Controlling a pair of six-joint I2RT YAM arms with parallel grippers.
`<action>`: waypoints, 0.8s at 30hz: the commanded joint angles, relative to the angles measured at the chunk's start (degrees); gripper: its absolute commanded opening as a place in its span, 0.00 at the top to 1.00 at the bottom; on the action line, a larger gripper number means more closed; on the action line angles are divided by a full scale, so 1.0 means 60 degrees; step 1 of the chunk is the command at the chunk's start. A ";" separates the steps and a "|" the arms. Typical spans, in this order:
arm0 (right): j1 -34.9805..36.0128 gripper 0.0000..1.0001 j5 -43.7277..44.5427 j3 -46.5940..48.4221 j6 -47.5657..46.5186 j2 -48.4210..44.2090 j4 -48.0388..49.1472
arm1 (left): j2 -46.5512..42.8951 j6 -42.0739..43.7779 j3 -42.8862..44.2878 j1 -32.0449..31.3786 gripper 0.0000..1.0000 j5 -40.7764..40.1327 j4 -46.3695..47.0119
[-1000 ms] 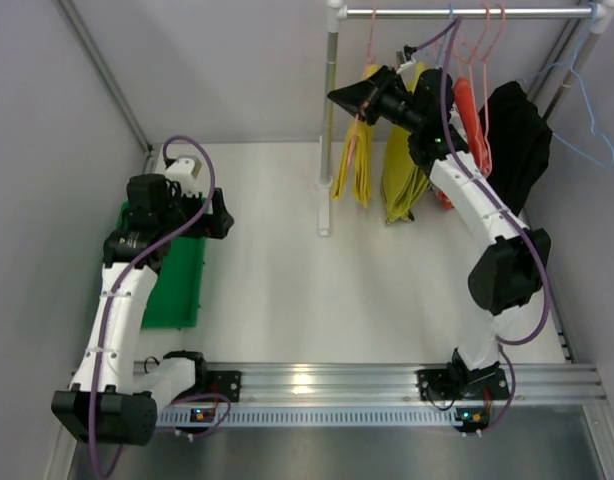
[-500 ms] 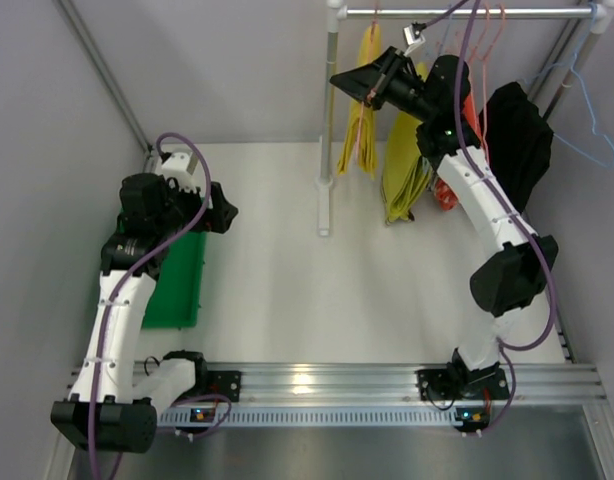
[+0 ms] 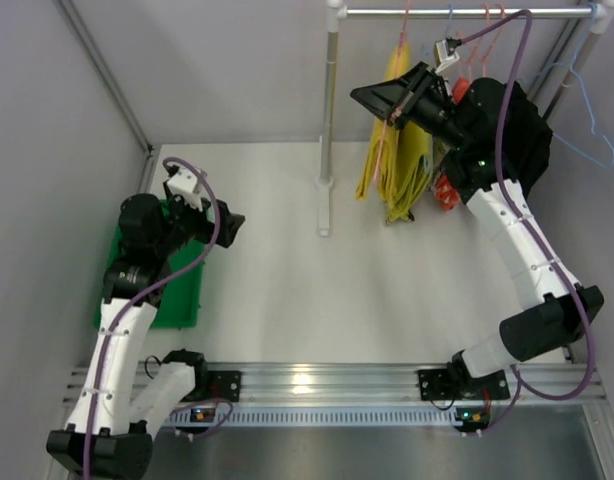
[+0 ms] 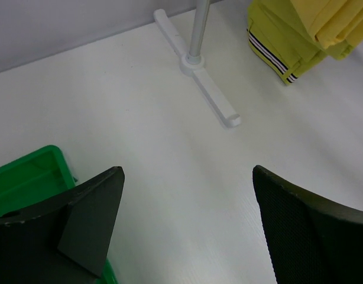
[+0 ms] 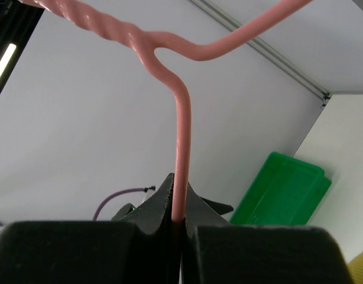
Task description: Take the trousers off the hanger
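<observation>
Hanging below rail [image 3: 467,12], top view: 2 yellow trousers [image 3: 392,165], bright pr touching olive pr, R gripper [image 3: 392,100] at their top; L gripper [image 3: 223,226] over white table [image 3: 287,270], by green bin [image 3: 177,305]; L wrist view: jaws spread wide, nothing betw. them; trousers' hems near rack foot [image 4: 208,94]; R wrist view: jaws clamped tight on pink hanger's one arm, below neck.
</observation>
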 commanded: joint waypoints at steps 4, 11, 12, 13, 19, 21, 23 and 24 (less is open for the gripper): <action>0.0523 1.00 0.0887 0.0654 -0.0803 -0.1233 0.1436 | -0.0040 0.1422 -0.0101 -0.2649 0.05 -0.2320 0.1785; 0.1022 1.00 0.1048 0.0419 -0.1433 -0.1541 0.1245 | 0.0825 0.1468 0.0662 -0.5507 0.01 -0.3875 0.3349; 0.1051 1.00 0.1048 0.0492 -0.1462 -0.1556 0.1231 | 0.0869 0.1453 0.0647 -0.5771 0.01 -0.4050 0.3599; 0.1080 1.00 0.1034 0.0551 -0.1535 -0.1556 0.1230 | 0.0957 0.1482 0.0603 -0.6310 0.01 -0.4632 0.3834; 0.1578 1.00 0.1150 0.1093 -0.1843 -0.1526 0.0748 | 0.1600 0.1892 0.0369 -0.7690 0.01 -0.5370 0.6134; 0.1769 1.00 0.1238 0.1210 -0.1873 -0.1526 0.0689 | 0.1865 0.2271 0.0369 -0.7941 0.01 -0.5823 0.6646; 0.1827 1.00 0.1355 0.1313 -0.1859 -0.1512 0.0645 | 0.2260 0.2361 0.0398 -0.8073 0.01 -0.6174 0.7394; 0.1842 1.00 0.1385 0.1386 -0.1829 -0.1526 0.0572 | 0.2392 0.2289 0.0499 -0.8073 0.01 -0.6220 0.7584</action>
